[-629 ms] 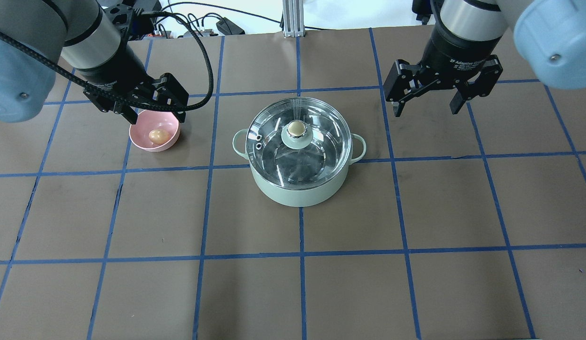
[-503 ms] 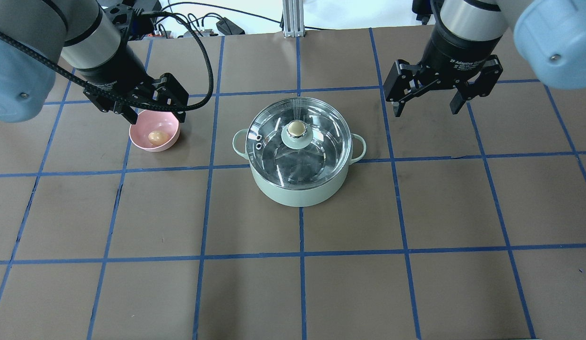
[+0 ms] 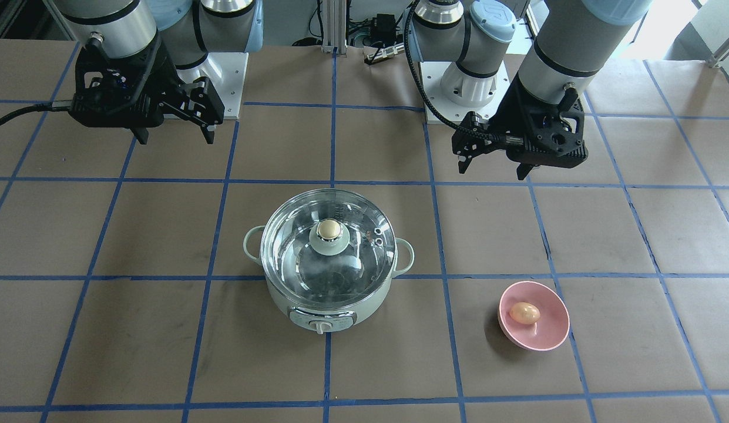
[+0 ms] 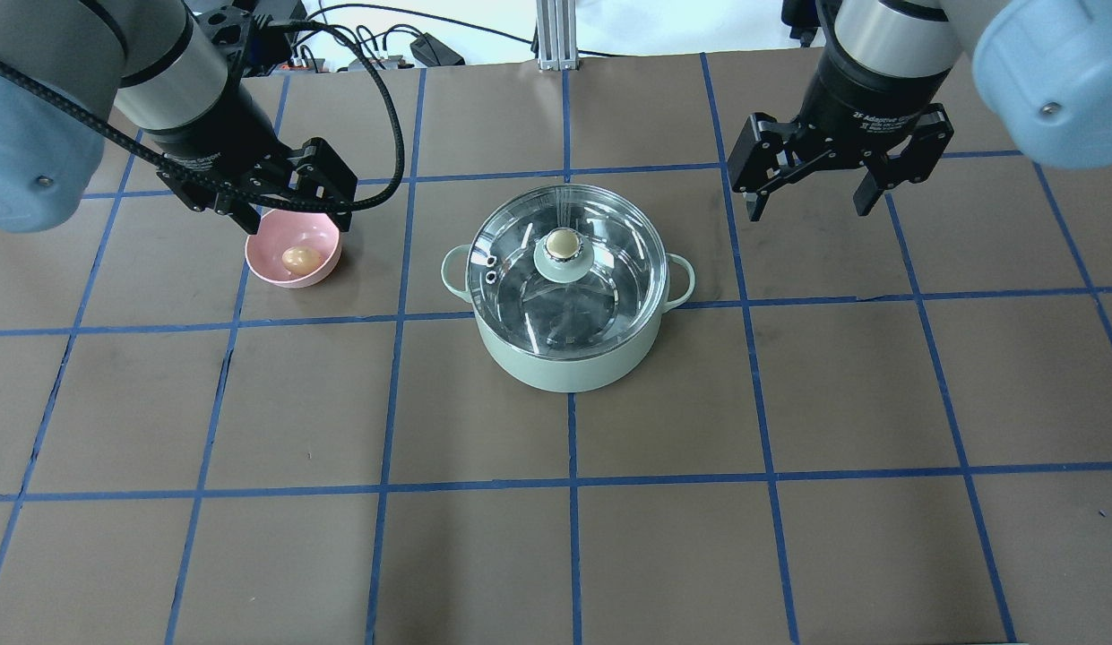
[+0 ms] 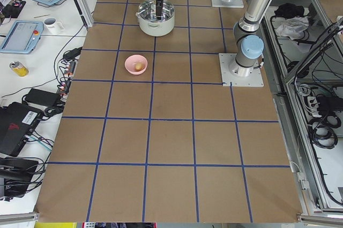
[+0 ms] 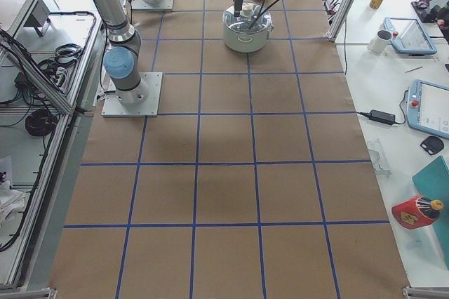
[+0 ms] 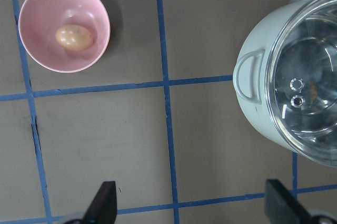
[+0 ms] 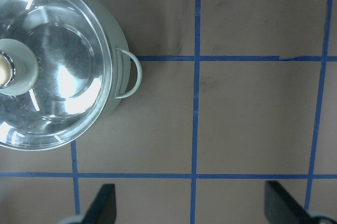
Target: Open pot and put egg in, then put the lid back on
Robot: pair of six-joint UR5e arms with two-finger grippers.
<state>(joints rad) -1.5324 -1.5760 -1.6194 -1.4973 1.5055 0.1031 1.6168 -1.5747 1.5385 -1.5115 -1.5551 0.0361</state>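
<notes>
The mint-green pot (image 4: pixel 569 363) stands mid-table with the clear glass lid (image 4: pixel 600 296) on it, cream-gold knob (image 4: pixel 563 241) at its centre. It also shows in the front view (image 3: pixel 294 296). The tan egg (image 4: pixel 300 260) lies in a small pink bowl (image 4: pixel 273 269) left of the pot. My left gripper (image 4: pixel 296 218) is open and empty, raised over the bowl's far rim. My right gripper (image 4: pixel 808 204) is open and empty, raised to the right of and beyond the pot. In the left wrist view the egg (image 7: pixel 75 37) is at the top left.
Brown table surface with a blue tape grid (image 4: pixel 569 488). A black cable (image 4: pixel 390 134) loops from the left wrist. Cables and a metal post (image 4: pixel 549 36) lie beyond the table's far edge.
The left gripper has not moved. The right arm, pot, lid and egg have not moved.
</notes>
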